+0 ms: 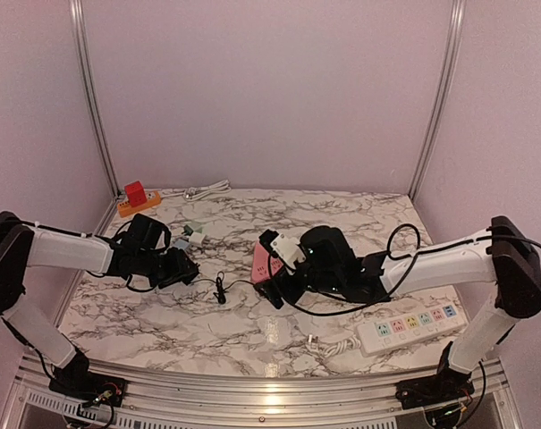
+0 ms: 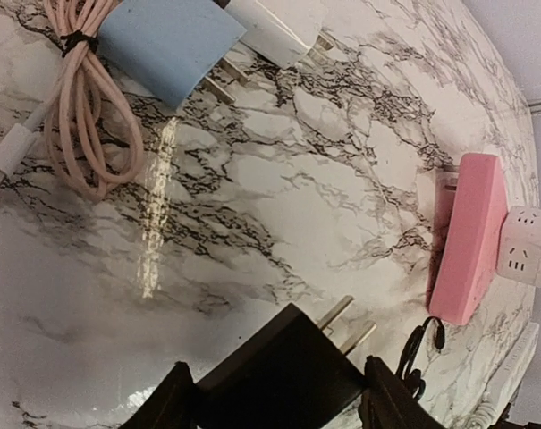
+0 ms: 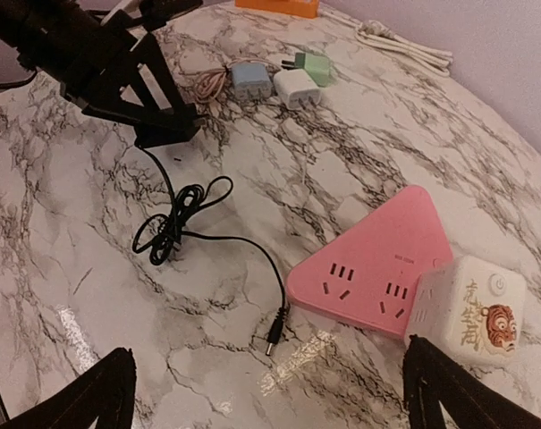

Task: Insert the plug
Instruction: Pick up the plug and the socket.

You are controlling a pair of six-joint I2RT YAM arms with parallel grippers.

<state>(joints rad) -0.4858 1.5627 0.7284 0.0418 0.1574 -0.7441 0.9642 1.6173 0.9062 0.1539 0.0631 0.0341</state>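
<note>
marble table [image 1: 163, 322] under pale lilac walls, w/ loose chargers in the upper part of the top view. your left gripper [image 2: 279, 398] was roughly half closed on the black plug [image 2: 279, 362], a finger on each side of its body, prongs [image 2: 346, 326] poking toward the right of the left wrist frame. the pink socket block [image 2: 471, 237] sat at that frame's right edge, well apart from the prongs, w/ a white cube adapter [image 3: 471, 308] right against it. your right gripper [image 3: 270, 393] stood wide open w/ nothing in it, hovering near the block, which lay at lower right of the right wrist frame.

step in hand, i'd judge: handing the plug over to the right gripper, to go into the block after. to do it well you needed to:
- keep the grip square so the plug couldn't twist btwn the fingers.
- tip the wrist so the prongs faced down, since the slots [image 3: 342, 273] were on the block's top face.
- line up prongs w/ one slot pair before pressing, then push straight, no rocking.
- mind the black cable [image 3: 176, 223] coiled mid-frame; it prob trails from the plug and could drag.
- take the plug from the left gripper w/ the right gripper, as it was open and empty.
</note>
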